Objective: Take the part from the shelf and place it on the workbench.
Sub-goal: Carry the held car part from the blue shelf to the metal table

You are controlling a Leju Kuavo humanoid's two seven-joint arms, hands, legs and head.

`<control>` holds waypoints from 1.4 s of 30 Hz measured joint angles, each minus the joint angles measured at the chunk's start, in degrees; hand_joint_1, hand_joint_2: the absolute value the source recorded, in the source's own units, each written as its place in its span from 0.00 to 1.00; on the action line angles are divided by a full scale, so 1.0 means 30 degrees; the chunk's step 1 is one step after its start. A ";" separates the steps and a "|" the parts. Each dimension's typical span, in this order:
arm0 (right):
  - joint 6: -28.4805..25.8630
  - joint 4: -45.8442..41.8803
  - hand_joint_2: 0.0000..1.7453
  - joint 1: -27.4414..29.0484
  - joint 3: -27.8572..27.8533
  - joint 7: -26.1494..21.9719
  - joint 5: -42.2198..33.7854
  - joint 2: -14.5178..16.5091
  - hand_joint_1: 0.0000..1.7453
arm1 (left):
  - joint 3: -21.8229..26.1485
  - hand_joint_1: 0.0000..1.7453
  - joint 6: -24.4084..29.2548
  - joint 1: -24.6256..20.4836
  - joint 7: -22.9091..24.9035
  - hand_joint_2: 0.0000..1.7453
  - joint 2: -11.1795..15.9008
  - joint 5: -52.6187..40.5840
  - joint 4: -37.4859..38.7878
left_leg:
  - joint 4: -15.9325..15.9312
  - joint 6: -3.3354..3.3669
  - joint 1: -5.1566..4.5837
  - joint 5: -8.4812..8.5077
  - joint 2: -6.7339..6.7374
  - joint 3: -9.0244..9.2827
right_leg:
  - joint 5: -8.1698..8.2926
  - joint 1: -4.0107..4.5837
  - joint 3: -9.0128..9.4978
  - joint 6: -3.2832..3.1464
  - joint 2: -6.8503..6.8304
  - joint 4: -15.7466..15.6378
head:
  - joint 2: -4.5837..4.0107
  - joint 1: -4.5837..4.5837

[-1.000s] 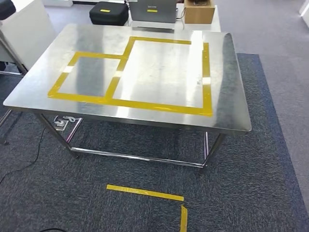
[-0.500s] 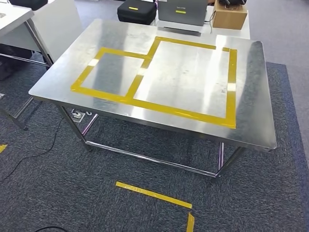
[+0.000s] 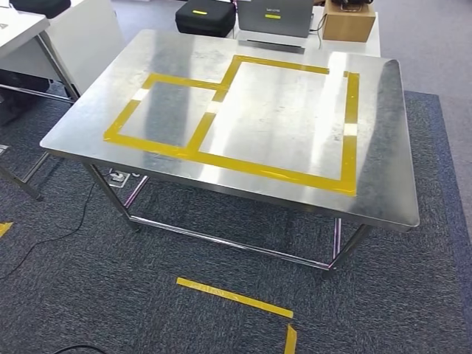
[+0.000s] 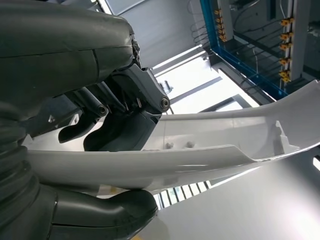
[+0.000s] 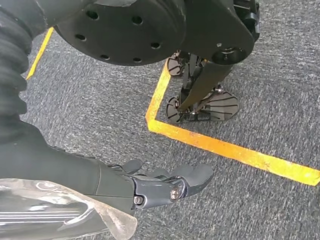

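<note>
Gripping the long white moulded part [image 4: 211, 155] in the left wrist view, the left hand [image 4: 113, 165] has its dark fingers [image 4: 124, 125] closed over one face and the thick grey thumb [image 4: 113, 217] pressed against the opposite face; the part extends away from the hand and is clear of any surface. In the right wrist view, the right hand [image 5: 158, 182] hangs above dark grey carpet [image 5: 286, 85], fingers extended and slightly apart, holding nothing; a yellow tape line [image 5: 234, 152] with a corner runs across the carpet beyond it. In the head view, nearest the camera, yellow floor tape [image 3: 234, 296] forms an angle on the carpet. Beyond it stands the steel workbench [image 3: 384, 169], its top marked with yellow tape rectangles [image 3: 223, 158], a smaller one beside a larger one sharing an edge. At the far side of the workbench sit a black case [image 3: 206, 16], a grey laptop [image 3: 273, 16] and a cardboard box [image 3: 348, 22]. A white table [image 3: 22, 29] stands at the far left.
</note>
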 joint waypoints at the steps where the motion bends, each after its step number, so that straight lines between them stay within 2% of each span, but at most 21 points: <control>1: 0.0000 0.0000 1.00 -0.0005 0.0025 -0.0002 -0.0002 0.0000 0.00 | 0.0000 1.00 0.0000 0.0001 -0.0004 1.00 -0.0002 0.0000 0.0000 | -0.0149 0.0019 0.0023 0.0067 0.0001 0.0063 | 0.0013 0.0017 0.0033 0.0061 -0.0007 -0.0062 | 0.0000 0.0000; 4: 0.0000 0.0000 1.00 -0.0023 0.0067 -0.0020 -0.0007 -0.0004 0.00 | 0.0004 1.00 0.0002 0.0000 -0.0017 1.00 0.0000 -0.0002 0.0000 | -0.0824 0.0045 0.0209 0.0374 0.0052 0.0406 | -0.0611 0.0058 -0.0471 0.0266 -0.0052 0.0869 | 0.0000 0.0055; 6: 0.0000 0.0000 1.00 -0.0017 0.0076 -0.0031 -0.0016 -0.0005 0.00 | 0.0007 1.00 -0.0007 -0.0002 -0.0020 1.00 0.0005 -0.0009 0.0000 | -0.0927 0.0068 0.0249 0.0408 0.0088 0.0466 | -0.1669 0.0017 -0.1697 0.0409 -0.0064 0.3236 | 0.0000 0.0071; 8: 0.0011 0.0000 1.00 0.0019 0.0098 -0.0031 -0.0024 -0.0007 0.00 | 0.0007 1.00 -0.0020 -0.0001 -0.0020 1.00 0.0007 -0.0020 0.0000 | -0.0911 0.0052 0.0257 0.0348 0.0095 0.0502 | -0.2006 -0.0038 -0.2675 0.0555 -0.0068 0.4944 | 0.0000 0.0064; 9: 0.0015 0.0000 1.00 0.0032 0.0117 -0.0031 -0.0026 -0.0009 0.00 | 0.0007 1.00 -0.0024 -0.0003 -0.0020 1.00 0.0007 -0.0024 0.0000 | -0.0900 0.0012 0.0273 0.0295 0.0080 0.0556 | -0.1635 -0.0079 -0.2668 0.0619 -0.0072 0.4770 | 0.0000 0.0064; 12: 0.0011 0.0000 1.00 0.0015 0.0184 -0.0045 -0.0031 -0.0024 0.00 | 0.0009 1.00 -0.0029 -0.0007 -0.0020 1.00 0.0015 -0.0029 0.0000 | -0.0725 -0.0292 0.0333 -0.0032 0.0014 0.0786 | 0.0111 -0.0213 -0.0952 0.0755 -0.0008 0.1226 | -0.0002 0.0091; 14: 0.0015 0.0000 1.00 -0.0017 0.0209 -0.0056 -0.0031 -0.0015 0.00 | 0.0009 1.00 -0.0033 -0.0012 -0.0020 1.00 0.0020 -0.0038 0.0000 | -0.0557 -0.0533 0.0294 -0.0250 -0.0018 0.0808 | 0.0219 -0.0184 -0.0191 0.0486 0.0099 -0.0005 | 0.0000 0.0100; 16: 0.0020 0.0000 1.00 -0.0016 0.0220 -0.0058 -0.0031 -0.0009 0.00 | 0.0007 1.00 -0.0037 -0.0014 -0.0018 1.00 0.0022 -0.0047 0.0000 | -0.0533 -0.0686 0.0296 -0.0344 -0.0057 0.0822 | 0.0067 -0.0125 -0.0073 0.0045 0.0113 0.0010 | 0.0000 0.0084; 18: 0.0016 0.0002 1.00 0.0001 0.0228 -0.0064 -0.0035 -0.0013 0.00 | 0.0005 1.00 -0.0037 -0.0026 -0.0015 1.00 0.0031 -0.0047 0.0000 | -0.0124 -0.0834 0.0340 -0.0616 0.0087 0.0746 | -0.0017 -0.0145 0.0039 -0.0240 0.0046 -0.0012 | 0.0000 0.0045; 20: 0.0009 0.0005 1.00 0.0008 0.0231 -0.0071 -0.0049 -0.0015 0.00 | 0.0004 1.00 -0.0037 -0.0064 -0.0013 1.00 0.0042 -0.0049 0.0000 | 0.1782 -0.0970 0.0357 -0.1499 0.0336 -0.0139 | -0.0140 -0.0155 0.0220 -0.0470 -0.0065 -0.0048 | 0.0000 -0.0002; 22: 0.0007 0.0007 1.00 0.0027 0.0231 -0.0075 -0.0071 -0.0015 0.00 | 0.0005 1.00 -0.0037 -0.0091 -0.0009 1.00 0.0044 -0.0047 0.0000 | 0.4519 -0.1011 0.0359 -0.2426 0.0422 -0.1708 | -0.0325 -0.0098 0.0396 -0.0582 -0.0173 -0.0044 | 0.0000 -0.0015; 23: 0.0007 0.0007 1.00 0.0038 0.0233 -0.0075 -0.0080 -0.0015 0.00 | 0.0005 1.00 -0.0037 -0.0092 -0.0007 1.00 0.0044 -0.0046 0.0000 | 0.5326 -0.0983 0.0353 -0.2466 0.0425 -0.2280 | -0.0431 -0.0068 0.0513 -0.0596 -0.0206 -0.0042 | 0.0000 -0.0018; 24: 0.0009 0.0007 1.00 0.0045 0.0235 -0.0075 -0.0091 -0.0015 0.00 | 0.0005 1.00 -0.0037 -0.0092 -0.0006 1.00 0.0044 -0.0044 0.0000 | 0.5414 -0.0917 0.0339 -0.2096 0.0425 -0.2517 | -0.0547 -0.0043 0.0659 -0.0590 -0.0224 -0.0043 | 0.0000 -0.0016; 26: 0.0013 0.0007 1.00 0.0041 0.0240 -0.0078 -0.0140 -0.0013 0.00 | 0.0002 1.00 -0.0037 -0.0091 0.0000 1.00 0.0044 -0.0044 0.0000 | 0.3525 -0.0665 0.0262 -0.0466 0.0441 -0.1986 | -0.0813 -0.0012 0.0990 -0.0533 -0.0232 -0.0059 | 0.0000 -0.0018; 28: 0.0016 0.0007 1.00 0.0023 0.0244 -0.0085 -0.0197 0.0007 0.00 | 0.0000 1.00 -0.0037 -0.0101 0.0014 1.00 0.0044 -0.0042 -0.0002 | 0.1258 -0.0358 0.0090 0.0538 0.0541 -0.1106 | -0.1085 0.0016 0.1194 -0.0376 -0.0248 -0.0107 | 0.0000 -0.0007; 33: 0.0022 0.0007 1.00 -0.0020 0.0246 -0.0097 -0.0242 0.0026 0.00 | 0.0006 1.00 -0.0028 -0.0096 0.0033 1.00 0.0047 -0.0047 -0.0011 | -0.0154 0.0004 0.0034 0.0383 0.0491 -0.0327 | -0.1160 0.0006 0.1587 0.0226 -0.0394 0.0001 | -0.0004 0.0025; 35: 0.0024 0.0007 1.00 -0.0094 0.0246 -0.0104 -0.0246 0.0024 0.00 | 0.0007 1.00 -0.0024 -0.0119 0.0031 1.00 0.0049 -0.0049 -0.0013 | -0.0314 0.0133 0.0101 0.0348 0.0477 0.0003 | -0.1733 0.0002 0.0823 0.0311 -0.0289 0.1336 | -0.0007 0.0114; 38: 0.0033 0.0004 1.00 -0.0061 0.0251 -0.0100 -0.0246 0.0027 0.00 | 0.0007 1.00 -0.0024 -0.0137 0.0031 1.00 0.0051 -0.0051 -0.0007 | -0.0322 0.0258 0.0036 0.0076 0.0454 0.0231 | -0.2903 0.0011 -0.1502 0.0396 -0.0211 0.4571 | -0.0007 0.0177; 39: 0.0033 0.0004 1.00 -0.0008 0.0253 -0.0098 -0.0248 0.0025 0.00 | 0.0007 1.00 -0.0024 -0.0136 0.0031 1.00 0.0051 -0.0053 -0.0007 | -0.0322 0.0265 0.0014 -0.0057 0.0421 0.0374 | -0.2885 0.0015 -0.1947 0.0416 -0.0208 0.4795 | -0.0007 0.0178; 40: 0.0031 0.0005 1.00 0.0034 0.0253 -0.0096 -0.0249 0.0024 0.00 | 0.0007 1.00 -0.0022 -0.0136 0.0031 1.00 0.0051 -0.0055 -0.0007 | -0.0322 0.0252 -0.0002 -0.0208 0.0389 0.0575 | -0.2425 0.0019 -0.2037 0.0413 -0.0207 0.4306 | -0.0007 0.0184; 42: 0.0029 0.0007 1.00 0.0069 0.0253 -0.0096 -0.0253 0.0020 0.00 | 0.0007 1.00 -0.0022 -0.0143 0.0031 1.00 0.0051 -0.0058 -0.0007 | -0.0324 0.0174 -0.0021 -0.0564 0.0361 0.1040 | -0.0633 0.0047 -0.1525 0.0319 -0.0194 0.2072 | -0.0007 0.0180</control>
